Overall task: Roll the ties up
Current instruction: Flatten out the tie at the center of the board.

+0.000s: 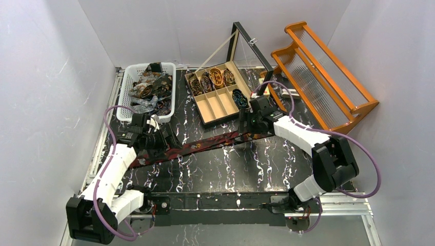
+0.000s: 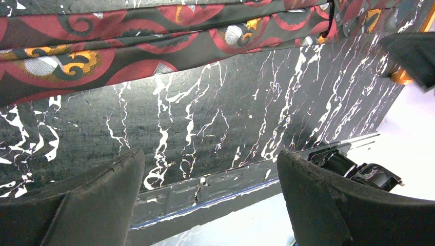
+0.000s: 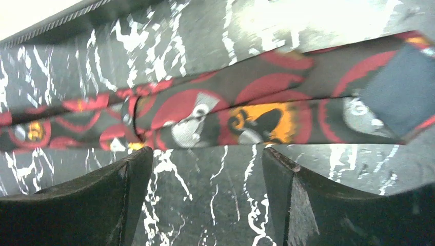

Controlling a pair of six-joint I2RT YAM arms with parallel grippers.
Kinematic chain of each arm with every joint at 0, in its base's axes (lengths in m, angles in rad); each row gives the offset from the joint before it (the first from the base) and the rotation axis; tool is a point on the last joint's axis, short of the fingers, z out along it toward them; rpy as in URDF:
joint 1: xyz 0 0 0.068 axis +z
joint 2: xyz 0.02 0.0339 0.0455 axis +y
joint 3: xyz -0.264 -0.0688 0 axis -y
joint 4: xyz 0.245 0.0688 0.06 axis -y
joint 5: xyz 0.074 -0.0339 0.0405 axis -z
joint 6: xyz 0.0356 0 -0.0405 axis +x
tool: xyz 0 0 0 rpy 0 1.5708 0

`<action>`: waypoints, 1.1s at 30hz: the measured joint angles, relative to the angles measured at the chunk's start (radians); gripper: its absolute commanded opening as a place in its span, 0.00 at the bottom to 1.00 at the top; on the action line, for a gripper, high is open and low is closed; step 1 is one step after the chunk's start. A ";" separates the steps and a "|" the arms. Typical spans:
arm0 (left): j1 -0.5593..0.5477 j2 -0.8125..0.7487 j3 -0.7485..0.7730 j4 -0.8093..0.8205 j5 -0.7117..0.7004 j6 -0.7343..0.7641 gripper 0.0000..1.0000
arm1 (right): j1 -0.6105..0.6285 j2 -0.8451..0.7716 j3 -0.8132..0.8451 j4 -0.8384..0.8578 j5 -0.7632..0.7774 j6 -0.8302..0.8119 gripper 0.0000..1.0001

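Red-patterned necktie (image 1: 205, 144) lies stretched across the marbled table (image 1: 246, 169). My left gripper (image 2: 210, 155) and right gripper (image 3: 208, 151) both gape wide, gripping nothing.

The left arm (image 1: 110, 169) and right arm (image 1: 297, 134) wear smooth white shells over their links, joined by blocky black joint housings (image 1: 333, 159). A purple cable (image 1: 372, 169) loops along each. The left pincer (image 2: 210, 159) and right pincer (image 3: 208, 154) have thick matte-black fingers (image 2: 102, 200) with scuffed edges.

Bright, even light — soft shadows; right wrist view blurred, glare washing out the table (image 3: 287, 20).
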State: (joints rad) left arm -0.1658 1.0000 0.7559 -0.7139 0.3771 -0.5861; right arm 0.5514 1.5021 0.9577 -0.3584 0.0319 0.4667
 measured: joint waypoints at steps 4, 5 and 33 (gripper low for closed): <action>-0.012 0.025 -0.002 0.020 0.009 0.010 0.98 | -0.066 0.028 0.020 0.003 0.049 0.043 0.71; -0.016 0.031 -0.004 0.026 0.011 0.011 0.98 | -0.081 0.045 0.023 0.004 0.055 0.055 0.68; -0.028 0.035 -0.077 0.060 0.019 0.027 0.98 | -0.125 0.253 0.077 0.121 0.153 0.084 0.08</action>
State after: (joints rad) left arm -0.1940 1.0351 0.6785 -0.6544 0.3962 -0.5587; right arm 0.4267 1.7554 1.0344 -0.2375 0.1844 0.5507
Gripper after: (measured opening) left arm 0.983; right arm 0.174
